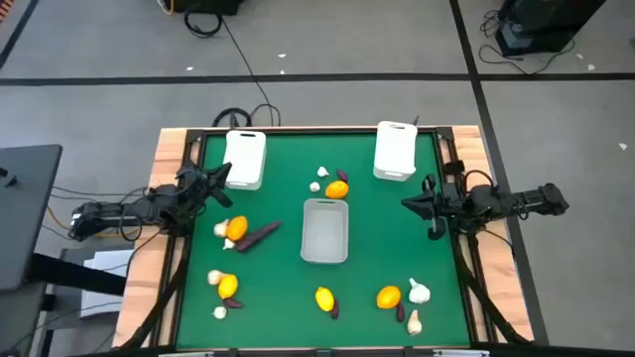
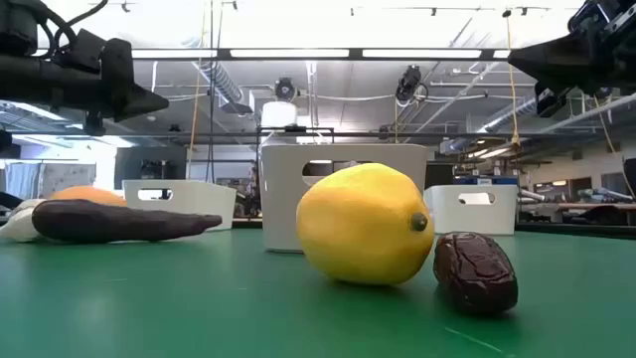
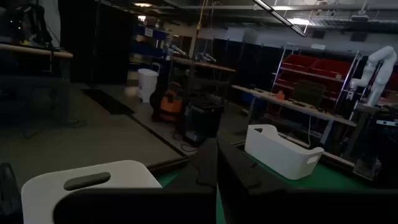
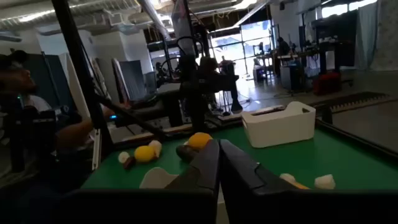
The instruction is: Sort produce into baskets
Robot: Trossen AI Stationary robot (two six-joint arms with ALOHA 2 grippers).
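both grippers (image 1: 220, 177) (image 1: 409, 203) shut, raised, produce (image 1: 337, 188) scattered

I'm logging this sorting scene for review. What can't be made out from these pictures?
- Middle basket, low view: the lemon in front hides its lower front.
- Left basket, left wrist view: the wrist's dark housing covers its lower part.
- Small dark pieces like the one by the near lemon, high view: too small to identify.
- Person, right wrist view: cut off by the picture's edge.

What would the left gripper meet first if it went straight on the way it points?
Probably nothing soon: the left gripper, shut, points past the near white rectangular plastic basket toward the far white basket; height is unclear.
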